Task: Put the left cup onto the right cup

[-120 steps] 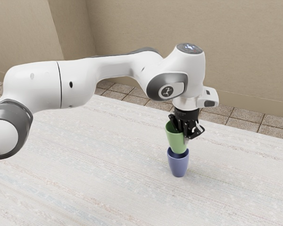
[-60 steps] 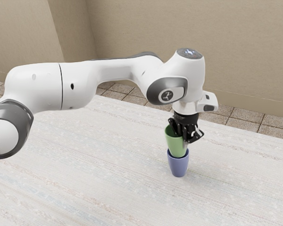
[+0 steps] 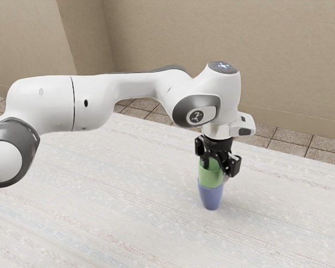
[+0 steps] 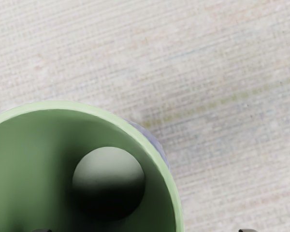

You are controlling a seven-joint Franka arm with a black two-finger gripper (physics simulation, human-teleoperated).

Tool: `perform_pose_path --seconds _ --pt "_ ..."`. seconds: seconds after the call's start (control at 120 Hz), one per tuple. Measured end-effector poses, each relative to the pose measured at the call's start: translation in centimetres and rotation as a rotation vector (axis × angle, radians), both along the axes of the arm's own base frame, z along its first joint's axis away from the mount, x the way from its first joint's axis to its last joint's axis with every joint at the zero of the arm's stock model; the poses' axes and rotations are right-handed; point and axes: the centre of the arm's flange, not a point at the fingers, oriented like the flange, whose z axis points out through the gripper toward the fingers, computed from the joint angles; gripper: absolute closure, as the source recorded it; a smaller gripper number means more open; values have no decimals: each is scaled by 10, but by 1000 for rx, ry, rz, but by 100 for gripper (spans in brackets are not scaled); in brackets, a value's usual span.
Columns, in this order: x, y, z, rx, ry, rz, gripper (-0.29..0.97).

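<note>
The green cup [image 3: 210,172] stands upright, nested in the blue cup [image 3: 211,198] on the table, with its lower part sunk inside. My gripper [image 3: 216,162] hangs straight over the stack, its black fingers straddling the green cup's rim. The fingers are spread and open, with a gap to the cup's wall. In the wrist view I look down into the green cup [image 4: 63,125] just under my hand. A sliver of the blue cup [image 4: 153,139] peeks out beside its rim.
The stack rests on a pale woven tabletop [image 3: 100,195] that spreads wide on all sides. Beyond the table's far edge lie a tiled floor [image 3: 290,137] and beige walls [image 3: 279,50].
The green cup was tilted and held above the blue cup; it has now dropped deeper into it and stands straight. My hand has lowered slightly and the fingers have spread off the rim.
</note>
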Motion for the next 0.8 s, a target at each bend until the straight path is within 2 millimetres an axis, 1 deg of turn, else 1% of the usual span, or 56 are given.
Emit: perform_pose_path --seconds 0.1,0.167,0.35,0.633,0.7,0.8 --pt "0 0 0 1 0 1 13" --pt "0 0 4 1 -7 0 10" --pt "-2 3 33 -1 -51 2 4" --pt "-15 7 66 15 -95 0 1" --pt "-16 18 77 21 -106 18 1" --pt "-18 41 93 33 -114 59 1"
